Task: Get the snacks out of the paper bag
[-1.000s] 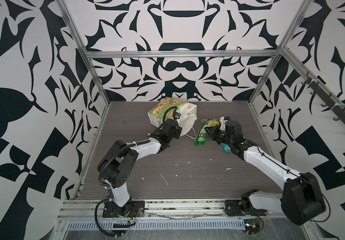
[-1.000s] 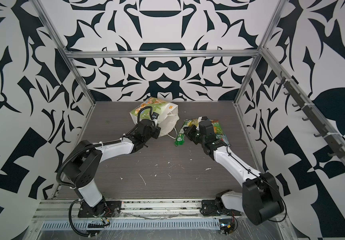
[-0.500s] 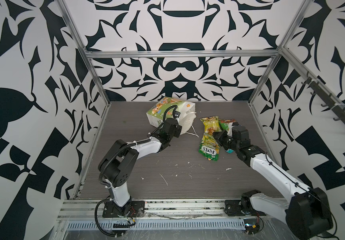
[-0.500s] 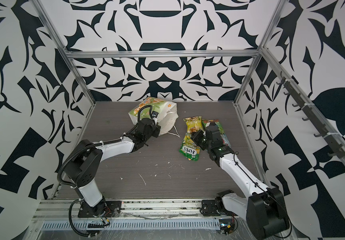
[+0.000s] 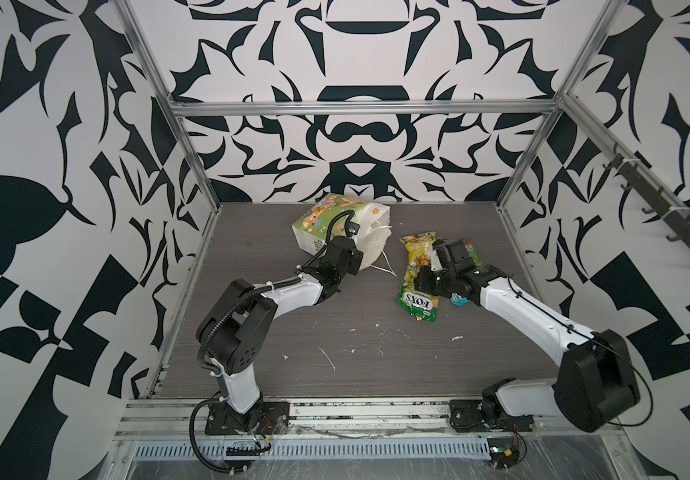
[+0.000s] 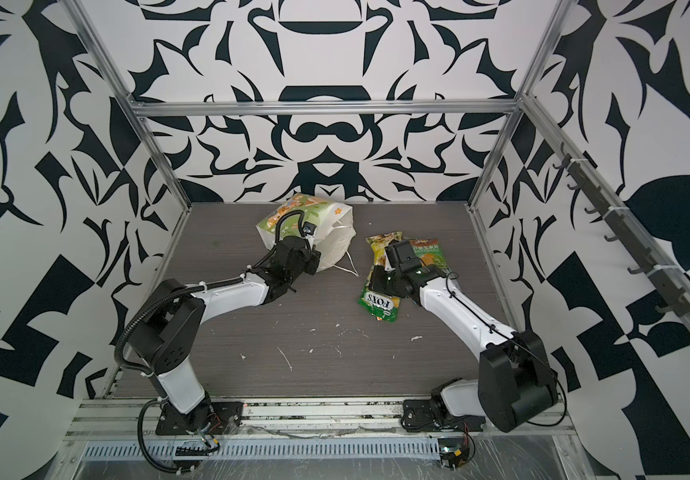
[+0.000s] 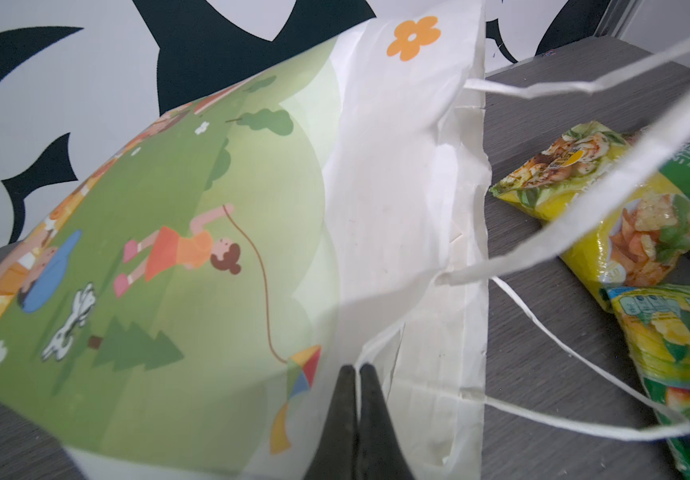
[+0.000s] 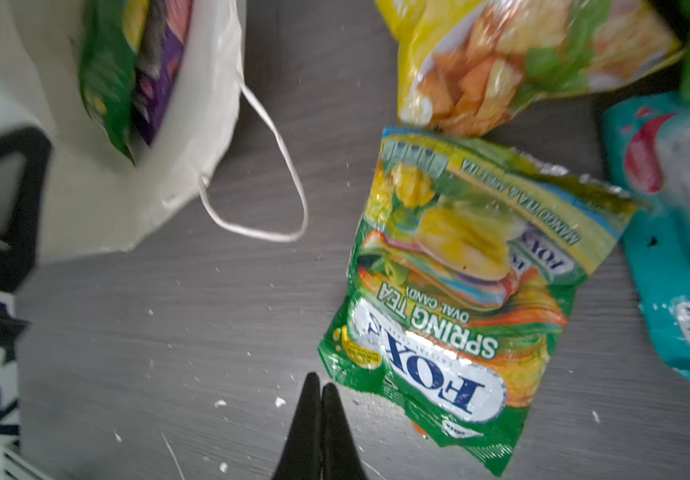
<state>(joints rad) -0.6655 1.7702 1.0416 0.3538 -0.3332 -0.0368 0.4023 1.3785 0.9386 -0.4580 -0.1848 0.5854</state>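
We log bright, even, diffuse light in both top views, with faint soft shadows on the table [image 5: 356, 340] and wide-angle stretch toward 10 and 2 o'clock. Right wrist view: paper bag [image 8: 127, 174] and teal packet [image 8: 676, 249] motion-blurred, glossy highlights on the FOX packet [image 8: 439, 332]. Left wrist view: near cord handle [image 7: 522, 259] out of focus.

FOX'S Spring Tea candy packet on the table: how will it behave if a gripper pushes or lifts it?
The FOX'S Spring Tea candy packet looks crinkled and lumpy, so it will probably sag and bend when lifted by an edge. Its glossy film, lying flat on the table, will likely slide rather than roll or tip when pushed.
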